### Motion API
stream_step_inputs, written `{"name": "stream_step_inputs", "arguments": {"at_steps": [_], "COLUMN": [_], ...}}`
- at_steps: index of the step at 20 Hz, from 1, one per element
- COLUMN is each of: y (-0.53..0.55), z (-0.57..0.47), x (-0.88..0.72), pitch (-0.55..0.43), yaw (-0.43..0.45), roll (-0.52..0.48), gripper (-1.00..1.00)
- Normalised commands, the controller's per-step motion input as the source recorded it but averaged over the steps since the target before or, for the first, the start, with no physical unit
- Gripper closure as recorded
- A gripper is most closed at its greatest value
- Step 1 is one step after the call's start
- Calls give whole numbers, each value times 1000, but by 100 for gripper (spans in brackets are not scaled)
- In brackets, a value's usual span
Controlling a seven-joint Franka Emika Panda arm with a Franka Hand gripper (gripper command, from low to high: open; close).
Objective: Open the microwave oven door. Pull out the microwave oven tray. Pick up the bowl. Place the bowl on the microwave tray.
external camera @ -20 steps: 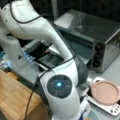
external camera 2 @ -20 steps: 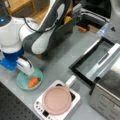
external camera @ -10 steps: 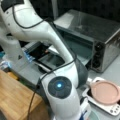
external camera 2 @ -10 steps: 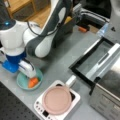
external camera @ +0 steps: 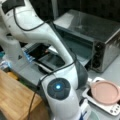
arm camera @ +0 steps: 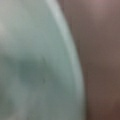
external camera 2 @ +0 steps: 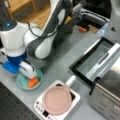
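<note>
Teal bowl (external camera 2: 26, 81): sits on the grey tabletop (external camera 2: 62, 57) at a front view's lower left, orange item (external camera 2: 33, 82) inside, touching my gripper.
Gripper (external camera 2: 29, 72): white fingers down at the bowl's rim, right over the orange item; spread or pinching the rim, I cannot tell.
Change: half a second ago my gripper was already at the bowl; now it sits slightly lower and closer on the rim, bowl in the same spot on the tabletop.
Meaning: I judge I'm in the pick-up step, bowl not yet lifted.
Wrist view: filled by pale teal bowl surface (arm camera: 32, 62) with a curved rim edge, brownish blur to the right; confirms I'm right on top of the bowl.
Microwave oven door (external camera 2: 93, 58): already dropped open, dark frame and glass window lying flat in front of the silver oven (external camera: 105, 37); visible in both front views.
Microwave oven tray (external camera: 50, 61): dark flat panel in front of the oven opening in a front view; can't separate it cleanly from the door, so pulled out or not is unclear.
Pink dish (external camera 2: 57, 100): on the white induction cooktop (external camera 2: 75, 100), just beside the bowl, untouched.
Distance: bowl well apart from the oven.
</note>
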Motion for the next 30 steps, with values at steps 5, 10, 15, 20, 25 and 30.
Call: {"name": "stream_step_inputs", "arguments": {"at_steps": [5, 10, 15, 20, 25, 30], "y": [-50, -45, 0, 70, 246, 397], "z": [-112, -175, -173, -65, 290, 184], "x": [-111, -100, -109, -202, -341, -365], "pitch": [-213, -245, -251, -156, -13, -49], "yaw": [-35, -36, -50, -110, -133, -89], "roll": [187, 178, 180, 171, 167, 163], "gripper": [100, 100, 100, 100, 100, 100]}}
